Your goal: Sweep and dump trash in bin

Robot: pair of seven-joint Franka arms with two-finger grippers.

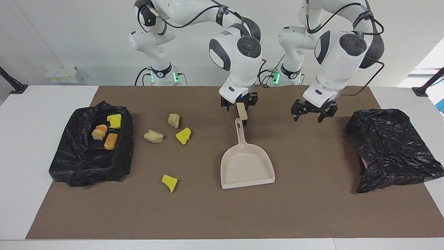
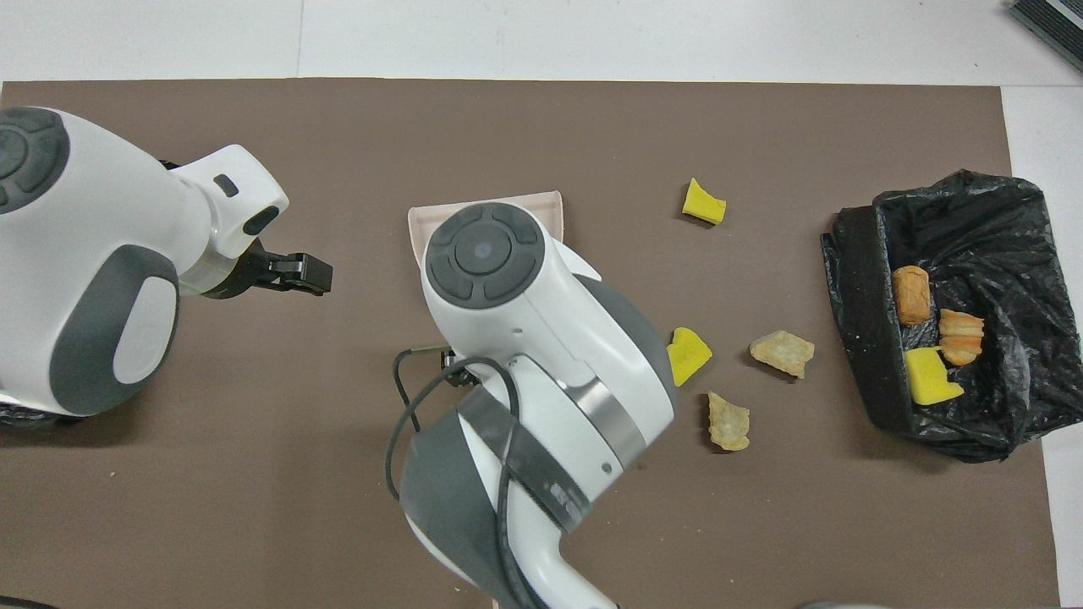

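The bin (image 1: 125, 146) (image 2: 861, 338), lined with a black bag, sits at the right arm's end of the mat. In it lie a yellow sponge chunk (image 1: 114, 121) and two orange-brown rolls (image 1: 111, 141). More trash lies on the mat between the bin and the pale pink dustpan (image 1: 247, 166) (image 2: 541, 201): two beige lumps (image 1: 153, 136) (image 2: 783, 351), a yellow chunk (image 1: 183, 135) beside them, and another yellow chunk (image 1: 169, 182) (image 2: 704, 205) farther from the robots. My right gripper (image 1: 240, 108) hangs open high above the dustpan's handle, apart from it; a short beige piece shows at its fingers. My left gripper (image 1: 311, 114) (image 2: 315, 274) is open over bare mat beside the dustpan.
A crumpled black bag (image 1: 388, 146) lies at the left arm's end of the mat, with something pink showing under its edge. The brown mat (image 1: 312, 208) covers most of the white table. In the overhead view the right arm hides most of the dustpan.
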